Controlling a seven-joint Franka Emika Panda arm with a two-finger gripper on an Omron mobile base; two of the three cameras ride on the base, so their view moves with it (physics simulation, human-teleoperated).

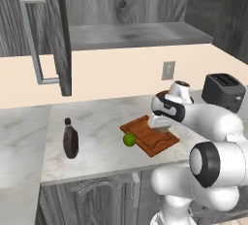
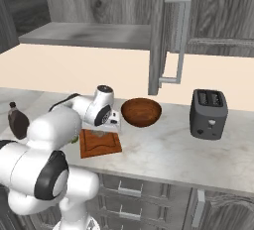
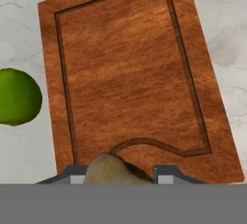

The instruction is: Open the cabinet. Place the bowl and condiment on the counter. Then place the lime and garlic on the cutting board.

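Observation:
My gripper (image 1: 159,125) (image 3: 116,175) hangs just above the near end of the cutting board (image 1: 156,144) (image 2: 100,145) (image 3: 125,73), shut on the pale garlic (image 3: 109,171) that shows between its finger tips. The lime (image 1: 129,139) (image 3: 17,96) lies on the counter (image 1: 101,122) just off the board's left edge. Behind the board, to its right, the bowl (image 2: 141,111) stands on the counter. The condiment bottle (image 1: 70,139) (image 2: 17,120) stands upright further left. The cabinet door (image 1: 60,35) (image 2: 158,35) is swung open, and its shelf (image 1: 135,35) is bare.
A dark toaster (image 1: 223,90) (image 2: 208,112) stands at the counter's right end. The open door's long bar handle (image 1: 34,40) juts out above the counter's left part. A wall socket (image 1: 168,70) sits behind the arm. Grey base cabinets (image 2: 144,194) run below.

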